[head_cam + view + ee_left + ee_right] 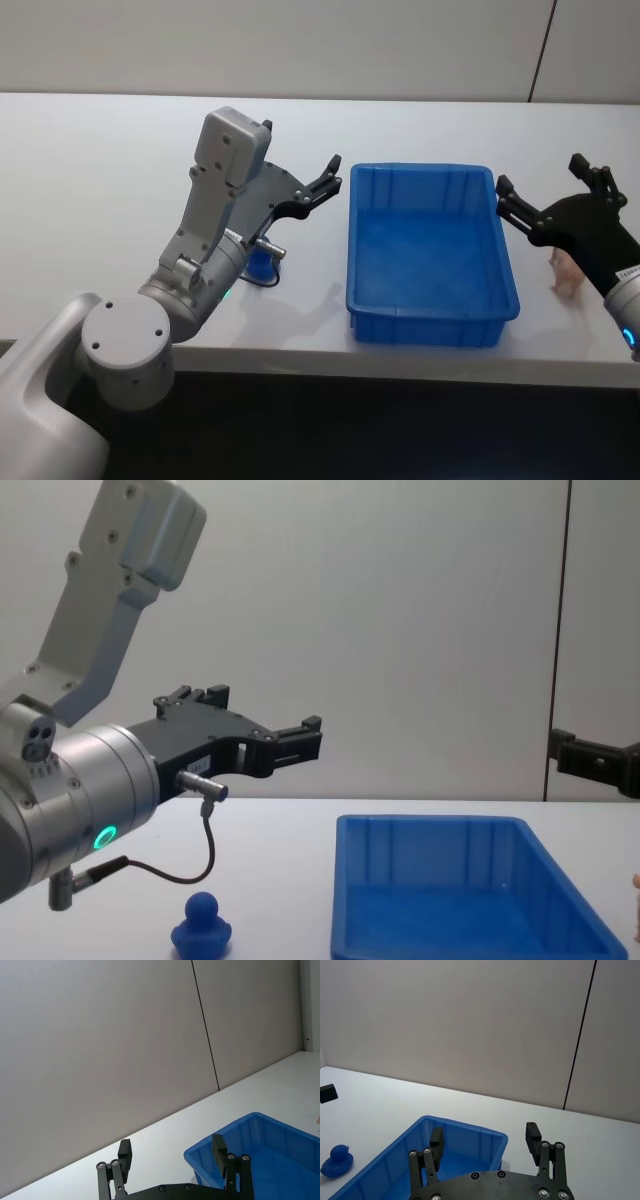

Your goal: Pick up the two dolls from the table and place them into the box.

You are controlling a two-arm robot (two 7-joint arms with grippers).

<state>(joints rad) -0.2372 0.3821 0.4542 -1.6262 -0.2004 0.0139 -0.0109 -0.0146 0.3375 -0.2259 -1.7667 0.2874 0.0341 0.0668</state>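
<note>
The pale pinkish-beige doll (565,272) lies right of the blue ribbed plastic box (430,325), beneath my right end effector (540,172), fingers apart; left end effector (335,172), also apart, sits opposite.

A plain, pale grey wall (300,45) was seen behind the white desk (100,180) and was met by the desk's far edge along a straight line. Toward the right, the wall was divided by a thin dark vertical seam (542,50). Below the desk's near edge a dark area (400,430) was seen. The surfaces were evenly lit, and soft shadows (305,300) were cast on the desk.
</note>
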